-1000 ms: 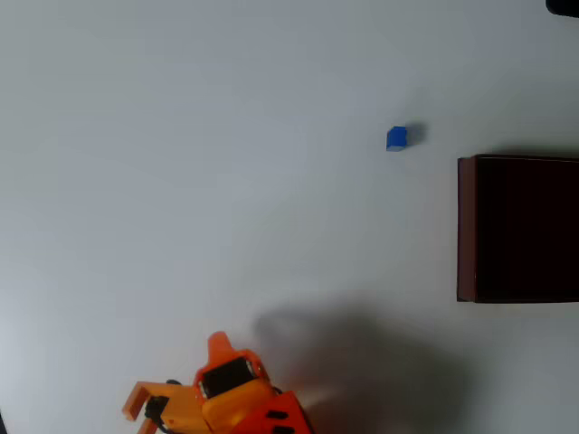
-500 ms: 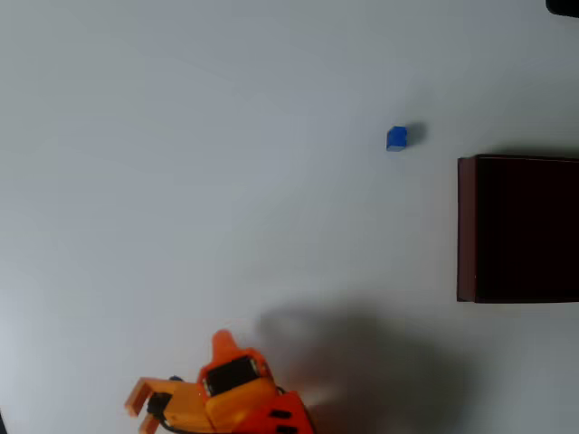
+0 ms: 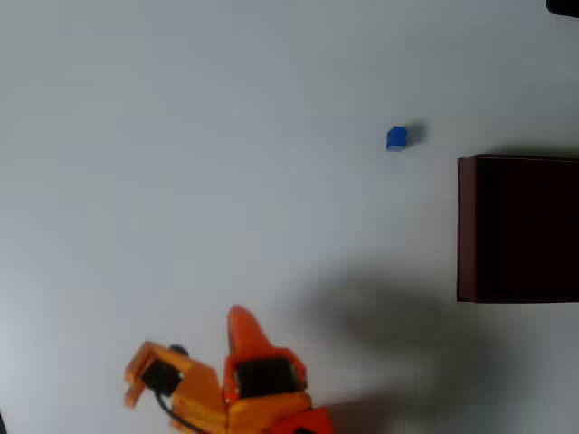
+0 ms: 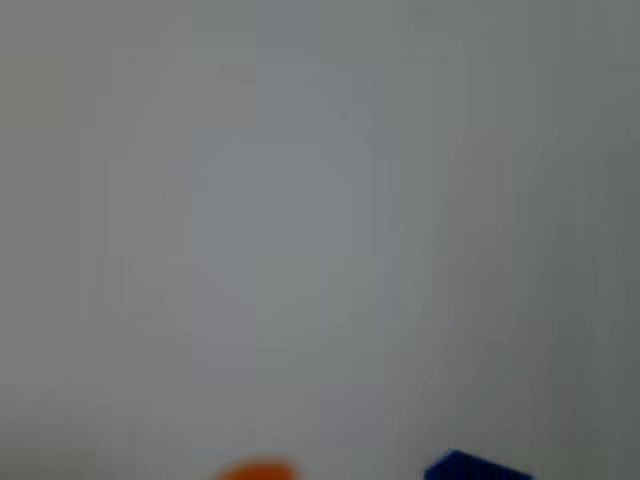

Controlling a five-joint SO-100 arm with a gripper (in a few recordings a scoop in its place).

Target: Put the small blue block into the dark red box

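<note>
In the overhead view the small blue block (image 3: 396, 137) lies on the white table, a short way up and left of the dark red box (image 3: 517, 228), whose near-black inside looks empty. The box is cut off by the right edge. My orange gripper (image 3: 185, 351) is at the bottom left, far from both, open with nothing between its fingers: one part of it points up and another spreads out to the left. The wrist view is blurred. An orange fingertip (image 4: 255, 470) and a blue patch (image 4: 476, 467) that I cannot identify sit on its bottom edge.
The white table (image 3: 226, 163) stretches wide between the gripper and the block. The arm's soft shadow (image 3: 398, 325) falls to the right of the gripper, below the box. A dark object (image 3: 564, 5) pokes in at the top right corner.
The gripper has shifted right and a little up, turning so one part points more upward. Its shadow has slid right. The block and box have not moved.
</note>
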